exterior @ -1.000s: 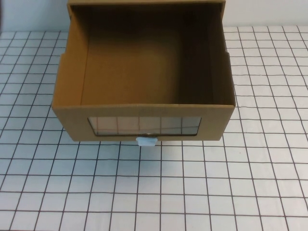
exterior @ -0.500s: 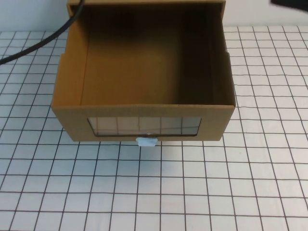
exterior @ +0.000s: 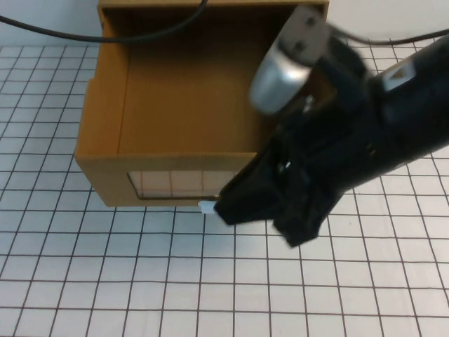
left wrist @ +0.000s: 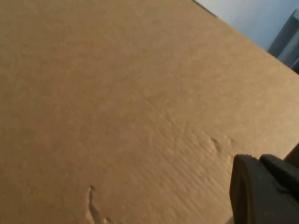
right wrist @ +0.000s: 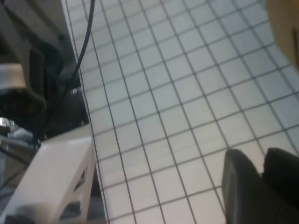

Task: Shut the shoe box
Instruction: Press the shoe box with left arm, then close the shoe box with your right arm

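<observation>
The shoe box point(exterior: 168, 98) is a brown cardboard drawer, pulled out and open on top, with a clear front window point(exterior: 175, 184). Its white pull tab point(exterior: 205, 207) shows just below the window. My right arm reaches in from the right across the box's front right corner. My right gripper point(exterior: 231, 207) is a dark blur low beside the tab. In the right wrist view my right gripper point(right wrist: 261, 156) is shut and empty above the grid table. My left gripper point(left wrist: 259, 161) is shut and empty, close against a cardboard face point(left wrist: 117, 93). It is out of the high view.
The white table with a black grid point(exterior: 105, 281) spreads on all sides of the box. A black cable point(exterior: 140, 35) crosses the box's far edge. The robot's base and a white frame point(right wrist: 51, 172) stand past the table edge in the right wrist view.
My right arm has swung in from the right and now covers the box's front right corner and the right part of the window. The cable has shifted along the far edge. The box has not moved.
</observation>
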`<action>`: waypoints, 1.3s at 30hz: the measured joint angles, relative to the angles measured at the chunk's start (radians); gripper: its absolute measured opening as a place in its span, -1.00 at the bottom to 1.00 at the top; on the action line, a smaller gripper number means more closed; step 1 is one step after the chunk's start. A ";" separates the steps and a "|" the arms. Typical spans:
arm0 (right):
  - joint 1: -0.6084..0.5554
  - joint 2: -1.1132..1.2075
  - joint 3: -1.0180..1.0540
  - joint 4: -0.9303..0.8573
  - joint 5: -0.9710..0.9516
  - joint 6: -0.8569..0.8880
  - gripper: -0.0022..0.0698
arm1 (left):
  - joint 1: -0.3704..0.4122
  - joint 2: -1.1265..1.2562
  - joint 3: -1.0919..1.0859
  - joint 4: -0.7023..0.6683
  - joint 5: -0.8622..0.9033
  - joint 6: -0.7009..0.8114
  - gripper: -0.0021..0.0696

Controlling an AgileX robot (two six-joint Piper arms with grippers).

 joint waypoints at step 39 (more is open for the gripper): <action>0.017 0.428 -0.084 -0.291 -0.798 0.028 -0.67 | 0.000 0.194 -0.135 -0.132 0.106 -0.168 -0.96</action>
